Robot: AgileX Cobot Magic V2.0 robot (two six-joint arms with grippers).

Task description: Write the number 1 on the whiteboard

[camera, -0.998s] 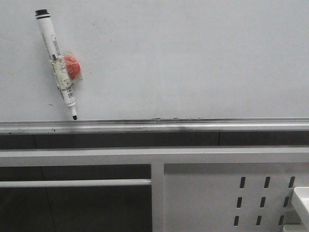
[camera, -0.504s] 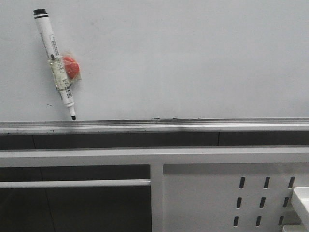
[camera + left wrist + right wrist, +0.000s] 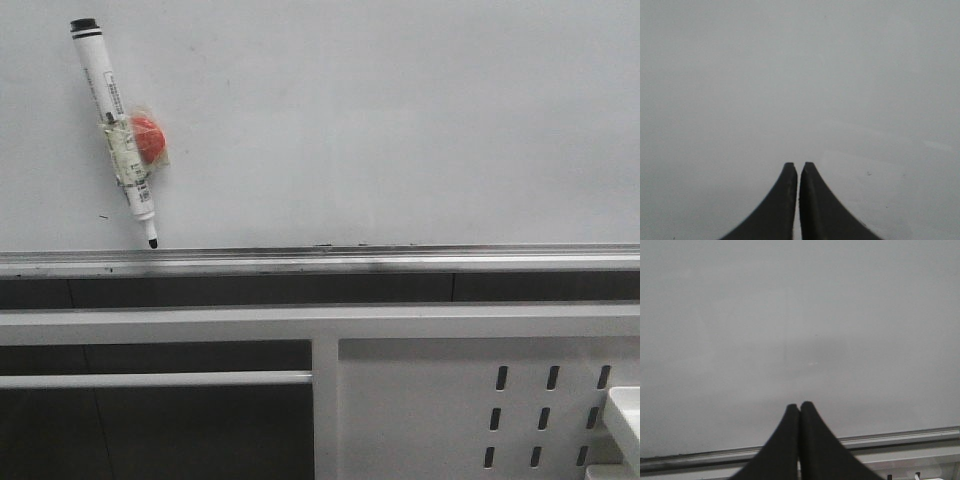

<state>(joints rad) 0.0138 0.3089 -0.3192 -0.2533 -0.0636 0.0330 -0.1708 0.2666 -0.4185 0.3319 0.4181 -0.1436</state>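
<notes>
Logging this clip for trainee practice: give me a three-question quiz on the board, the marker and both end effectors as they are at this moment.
1. True or false: a number 1 is already drawn on the whiteboard.
2. Multiple choice: the white marker pen is A) lying flat on the silver rail, B) held against the board, tilted, tip down just above the rail, beside a red magnet, C) gripped by an end effector.
3. Fill in: the left end effector and right end effector are both ____ and hold nothing.

Key: 1 false, no stroke shows in any view; 2 B; 3 shut.
</notes>
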